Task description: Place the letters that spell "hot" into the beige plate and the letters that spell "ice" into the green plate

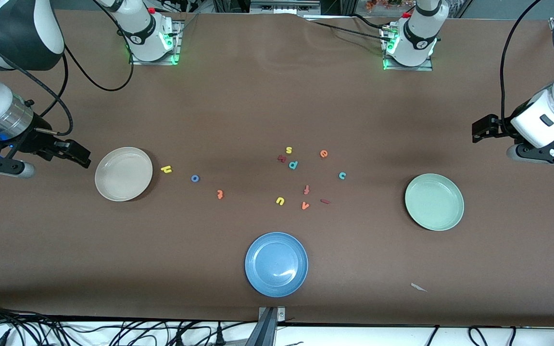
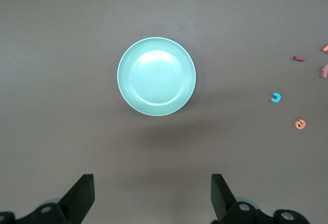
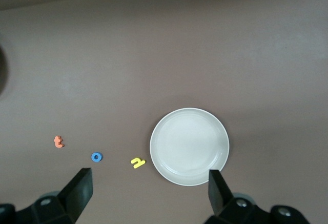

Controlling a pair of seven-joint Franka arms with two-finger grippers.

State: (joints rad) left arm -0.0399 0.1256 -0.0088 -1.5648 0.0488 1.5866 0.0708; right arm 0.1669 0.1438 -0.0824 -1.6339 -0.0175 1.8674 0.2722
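Note:
The beige plate (image 1: 123,174) (image 3: 189,145) lies toward the right arm's end, bare inside. Beside it lie the yellow h (image 1: 166,169) (image 3: 137,162), blue o (image 1: 195,178) (image 3: 96,157) and orange t (image 1: 220,194) (image 3: 59,141). The green plate (image 1: 434,202) (image 2: 156,76) lies toward the left arm's end, also bare. Orange e (image 1: 323,154) (image 2: 300,124), teal c (image 1: 342,176) (image 2: 276,98) and dark red i (image 1: 325,201) (image 2: 300,58) lie mid-table. My right gripper (image 1: 81,156) (image 3: 149,177) hangs open over the table by the beige plate. My left gripper (image 1: 480,130) (image 2: 152,183) hangs open by the green plate.
A blue plate (image 1: 276,264) sits nearest the front camera. Among the middle letters lie a yellow s (image 1: 288,150), teal p (image 1: 293,165), pinkish f (image 1: 307,190), yellow u (image 1: 280,201) and orange v (image 1: 305,205). A white scrap (image 1: 418,287) lies near the front edge.

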